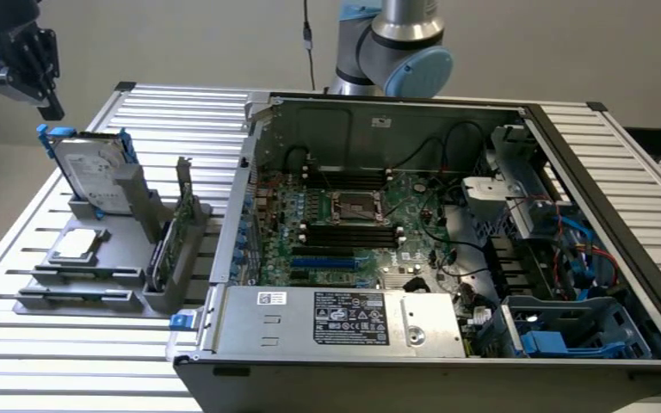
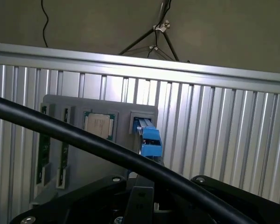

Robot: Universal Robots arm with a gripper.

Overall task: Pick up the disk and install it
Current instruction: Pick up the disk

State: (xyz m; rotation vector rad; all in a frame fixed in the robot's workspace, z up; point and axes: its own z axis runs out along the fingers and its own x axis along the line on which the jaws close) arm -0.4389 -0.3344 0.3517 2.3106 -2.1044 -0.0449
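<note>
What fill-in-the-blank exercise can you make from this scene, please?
1. The disk stands ____ in the grey holder.
2. The gripper hangs ____ the disk and does not touch it.
3. The rails on the disk's edges are ____ in colour.
4. The open case is on the exterior view's ____ side of the holder.

Missing words: upright; above; blue; right

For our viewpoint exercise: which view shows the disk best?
The exterior view: the disk stands upright in a grey rack, broad face and blue rails visible. The wrist view shows the disk end-on, mostly a blue rail end.
</note>
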